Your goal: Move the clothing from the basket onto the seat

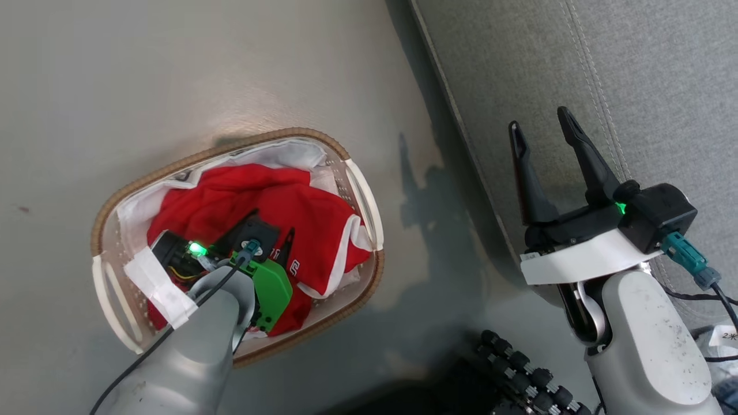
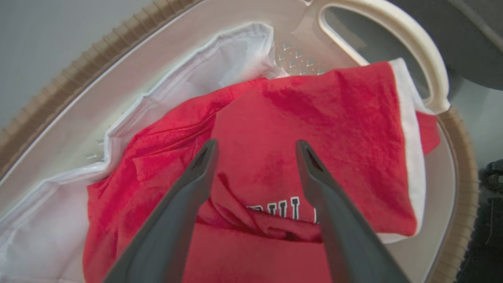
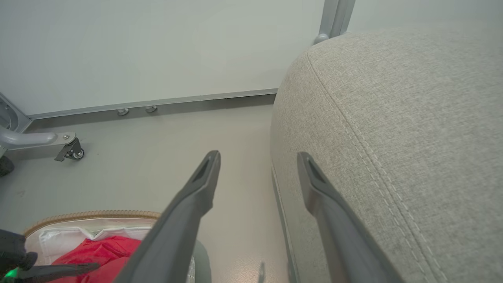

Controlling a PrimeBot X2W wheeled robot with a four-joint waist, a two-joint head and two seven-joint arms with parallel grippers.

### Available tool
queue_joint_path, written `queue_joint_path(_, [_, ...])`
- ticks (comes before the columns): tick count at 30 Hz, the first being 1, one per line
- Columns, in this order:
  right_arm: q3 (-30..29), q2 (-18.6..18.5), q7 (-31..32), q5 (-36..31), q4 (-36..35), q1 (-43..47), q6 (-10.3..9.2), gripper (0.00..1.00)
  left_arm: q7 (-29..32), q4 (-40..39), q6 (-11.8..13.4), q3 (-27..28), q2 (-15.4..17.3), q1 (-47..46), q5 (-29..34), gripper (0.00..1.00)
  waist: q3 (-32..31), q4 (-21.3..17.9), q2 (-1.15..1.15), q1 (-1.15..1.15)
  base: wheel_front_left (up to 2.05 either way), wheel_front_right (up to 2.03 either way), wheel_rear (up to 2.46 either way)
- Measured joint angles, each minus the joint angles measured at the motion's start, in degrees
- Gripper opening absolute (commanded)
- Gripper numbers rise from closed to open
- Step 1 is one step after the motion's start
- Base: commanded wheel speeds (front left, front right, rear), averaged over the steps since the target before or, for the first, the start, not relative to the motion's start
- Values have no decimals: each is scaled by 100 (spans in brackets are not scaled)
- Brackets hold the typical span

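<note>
- Left wrist view: left gripper (image 2: 256, 143) is held wide open over the clothing (image 2: 314, 118), nothing gripped.
- Clothing is heaped in the basket (image 2: 78, 67), left of the seat (image 1: 634, 69).
- Right gripper (image 1: 537, 117) is held open, empty, by the seat.
- Risk: liner (image 2: 235, 59) could be pinched too, and the basket dragged up.

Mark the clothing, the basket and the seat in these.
clothing (image 1: 259, 190), head view, on the red fabric's upper fold.
basket (image 2: 157, 67), left wrist view, on its pale inner wall.
seat (image 3: 412, 118), right wrist view, on the grey cushion top.
</note>
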Motion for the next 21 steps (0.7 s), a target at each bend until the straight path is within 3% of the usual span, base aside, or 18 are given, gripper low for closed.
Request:
queue_joint_path(9, [183, 3, 0, 156, -144, -31, 0, 100, 197, 560, 328, 20, 75, -328, -24, 100, 443, -461, 0, 0, 0, 0, 0])
queue_joint_path(18, [350, 5, 0, 263, -193, -44, 0, 100, 634, 831, 619, 100, 146, -439, -162, 98, 652, -619, 0, 0, 0, 0, 0])
queue_joint_path(20, [364, 5, 0, 264, -196, -46, 0, 100, 706, 849, 619, 85, 144, -441, -172, 45, 674, -631, 0, -1, 0, 0, 0])
queue_joint_path(21, [365, 5, 0, 265, -196, -46, 0, 100, 724, 854, 619, 76, 136, -441, -180, 25, 678, -631, 0, -1, 0, 0, 0])
